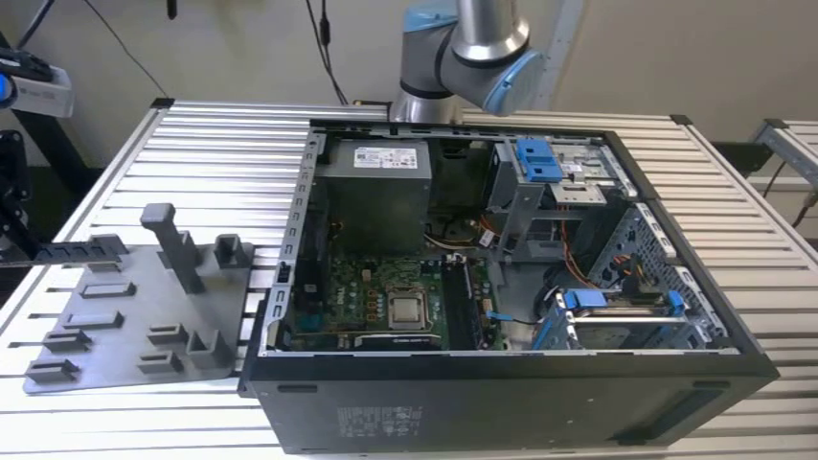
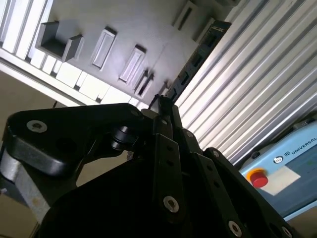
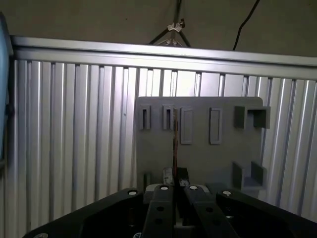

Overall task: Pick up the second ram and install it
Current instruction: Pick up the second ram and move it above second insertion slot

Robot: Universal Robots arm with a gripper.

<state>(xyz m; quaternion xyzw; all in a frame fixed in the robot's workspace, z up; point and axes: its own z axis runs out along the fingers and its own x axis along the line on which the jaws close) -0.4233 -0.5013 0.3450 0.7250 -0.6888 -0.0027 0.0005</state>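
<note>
Tool (image 3: pixel 175 174) is clamped narrow on the second ram (image 2: pixel 197 57). Its fingers (image 3: pixel 159 201) pinch one end, and the rest of the board sticks straight out past the tips. Both wrist views catch the stick nearly edge-on, and its row of black chips reads in the second wrist view.

Location: over the grey holder tray (image 1: pixel 128 311), at the exterior view's left, well apart from the open PC case (image 1: pixel 511 407). In the exterior view the stick lies level above the tray's rear edge. I judge it lifted clear of the tray's slots rather than seated in one (the first wrist view lines the board's edge up with a slot, so that angle can't rule out contact).

Progress: pick-up looks done, or as good as done. Install is not started. The stick is nowhere near the motherboard (image 1: pixel 371 287), and the memory slots (image 1: pixel 470 302) beside the CPU (image 1: pixel 408 310) sit across the slatted tabletop (image 1: pixel 217 153) from the tool. Can't tell which of those slots are already populated, too dark in there.

Left: the carry over to the case and seating the stick in its slot. Call it roughly half done, with the harder half open.
</note>
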